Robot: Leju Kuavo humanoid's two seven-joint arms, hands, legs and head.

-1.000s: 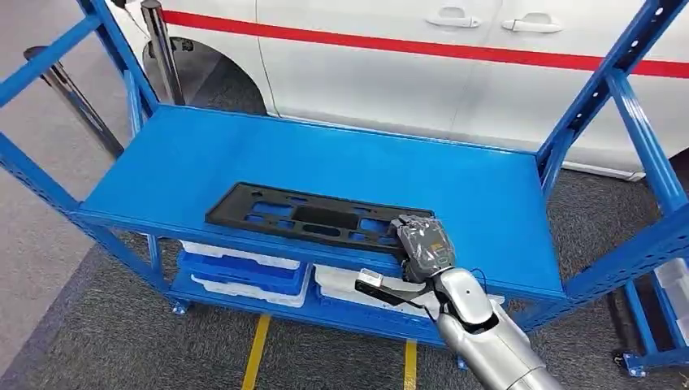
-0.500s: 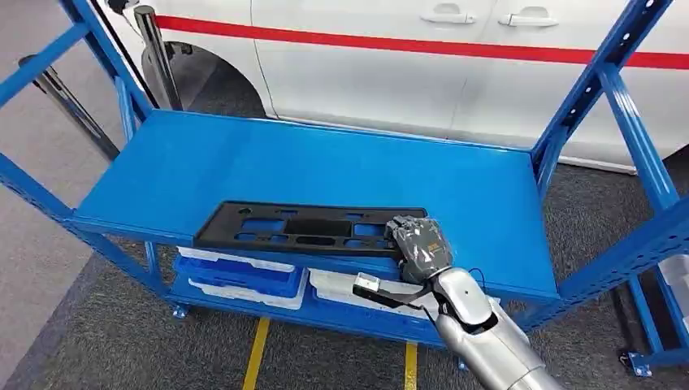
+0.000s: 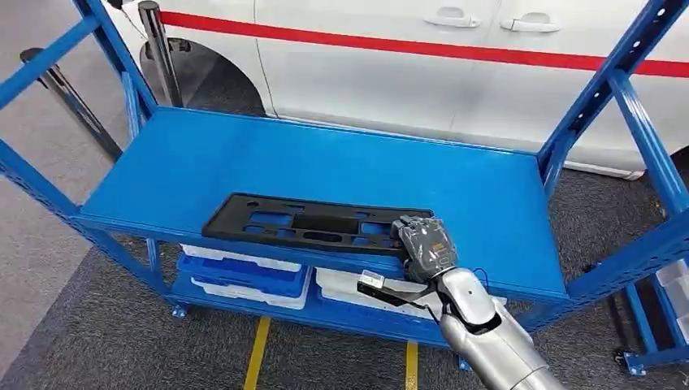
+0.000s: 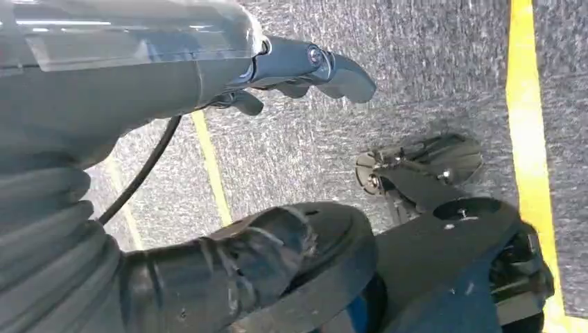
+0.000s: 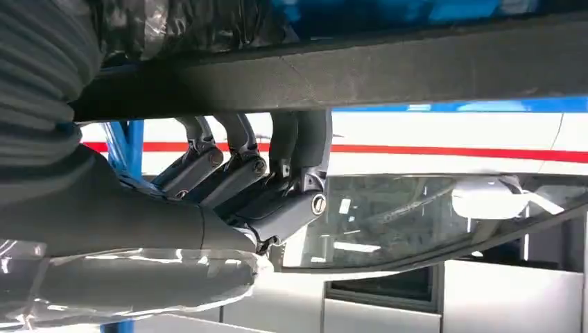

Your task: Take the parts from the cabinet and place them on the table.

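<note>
Black plastic frame panel point(image 3: 313, 226) with rectangular cutouts is held just above blue cabinet shelf point(image 3: 244, 158), near front edge. Right hand point(image 3: 422, 244) grips its right end, fingers point(image 5: 243, 156) curled around edge. Left hand point(image 4: 298, 69) hangs over floor, probably empty. White trays point(image 3: 236, 276) below; white car point(image 3: 406, 73) behind.

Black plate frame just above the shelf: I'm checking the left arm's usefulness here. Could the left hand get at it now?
Probably not at once: the left hand hangs over the floor, while the right hand already grips the black plate frame at one end.
</note>
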